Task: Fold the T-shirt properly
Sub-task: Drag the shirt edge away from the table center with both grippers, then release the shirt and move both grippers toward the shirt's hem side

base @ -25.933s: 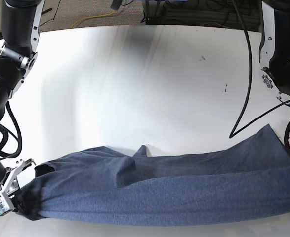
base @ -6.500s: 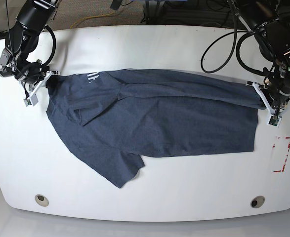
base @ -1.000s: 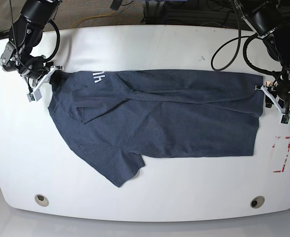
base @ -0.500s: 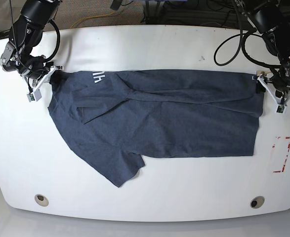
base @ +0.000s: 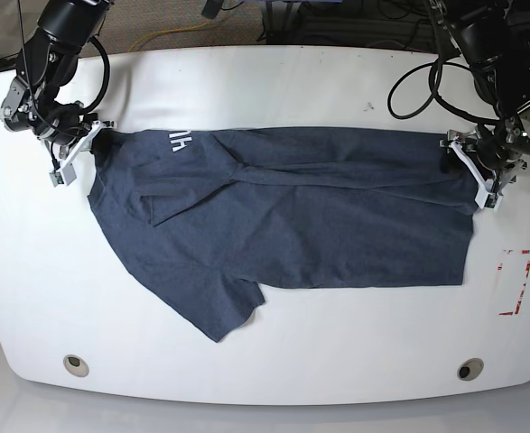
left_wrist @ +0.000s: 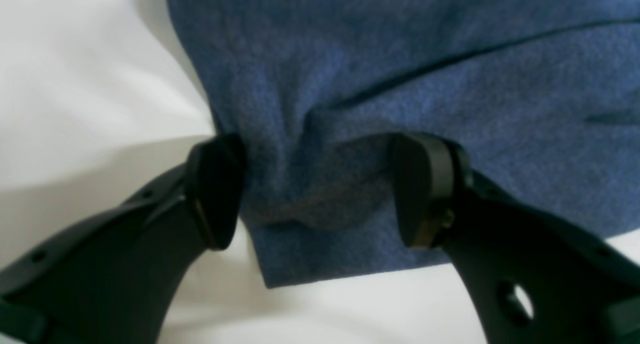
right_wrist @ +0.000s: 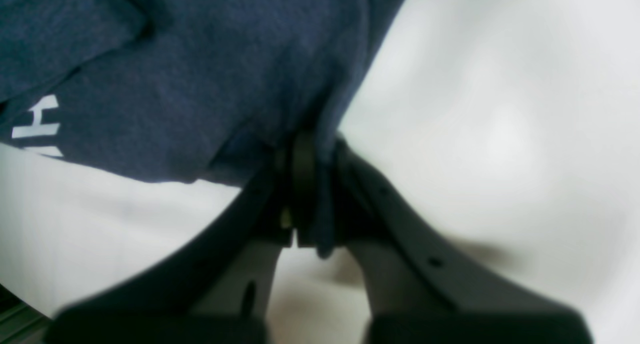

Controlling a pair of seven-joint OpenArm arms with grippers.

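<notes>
Lying flat across the middle of the white table [base: 274, 81], the T-shirt [base: 292, 216] spreads from the left of the base frame to the right, dark slate-blue and heathered, with one short sleeve [base: 219, 307] pointing toward the lower right. White lettering [base: 178, 140] sits near its upper-left edge.

Right gripper [base: 77, 149], at the upper left of the base frame: jaws pinched tight on the shirt's upper-left corner. Its wrist view shows cloth bunched between the closed fingers [right_wrist: 300, 184], lettering at the far left of that frame.

Left gripper [base: 474, 169], at the right of the base frame, at the shirt's upper-right corner: jaws spread wide. In the wrist view a puckered fold of fabric [left_wrist: 320, 184] sits between the two black fingertips [left_wrist: 215, 189]; both touch its sides, but whether they press or merely flank it cannot be told.

Red tape markings [base: 515, 281] lie on the table beside the shirt's lower-right corner.
</notes>
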